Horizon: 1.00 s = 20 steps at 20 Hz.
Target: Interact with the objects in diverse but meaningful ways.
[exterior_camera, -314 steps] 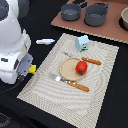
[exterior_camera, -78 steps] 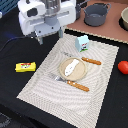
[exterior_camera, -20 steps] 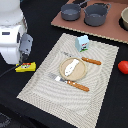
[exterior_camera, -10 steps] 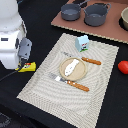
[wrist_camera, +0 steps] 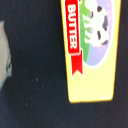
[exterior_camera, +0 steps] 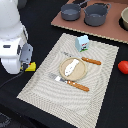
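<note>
Exterior view: arm slightly higher than a second ago, now hanging directly over the flat yellow butter box (exterior_camera: 31,66) at frame's left edge, likely preparing a grasp. Gripper hidden; finger state cannot be told. Wrist view: glossy printed box, red banner. Fish piece (exterior_camera: 72,65) lies on the round plate (exterior_camera: 82,73); smooth tomato (exterior_camera: 123,67) far right.

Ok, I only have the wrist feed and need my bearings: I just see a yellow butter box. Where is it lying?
Observer: The butter box lies on the dark table, just off the placemat, on the exterior view's left.
Operator: What's in the mat's middle?
Observer: A white-and-blue fish piece lies on a tan plate.
Operator: Anything further right?
Observer: A red tomato sits off the mat, by the exterior view's right edge.
</note>
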Tool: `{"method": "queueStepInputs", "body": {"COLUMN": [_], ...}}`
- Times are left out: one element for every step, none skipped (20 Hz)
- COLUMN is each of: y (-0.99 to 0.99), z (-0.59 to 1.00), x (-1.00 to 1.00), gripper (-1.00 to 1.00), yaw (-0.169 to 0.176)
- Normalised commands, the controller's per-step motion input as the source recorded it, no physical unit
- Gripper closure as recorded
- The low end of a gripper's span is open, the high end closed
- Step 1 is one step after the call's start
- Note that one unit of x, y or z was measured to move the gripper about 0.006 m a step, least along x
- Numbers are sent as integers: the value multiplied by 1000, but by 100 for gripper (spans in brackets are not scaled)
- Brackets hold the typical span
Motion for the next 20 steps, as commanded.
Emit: {"method": "queueStepInputs", "body": {"y": [0,0,0,0,0,0,-3,0,0,0,0,0,60,0,17,49,77,103,74,71], "z": [-286,-289,-294,-274,-271,-257,-240,-214,-154,0,134,411,526,609,623,691,771,880,977,1000], "x": [20,0,0,3,6,0,3,0,11,57,111,151,149,226,271,317,426,489,554,654], "gripper": [100,100,100,100,100,100,100,100,100,100,100,100,100,100,100,100,100,100,100,100], "yaw": [4,3,3,2,1,0,0,0,0,0,0,0,0,0,0,0,0,-15,-28,-46]}}
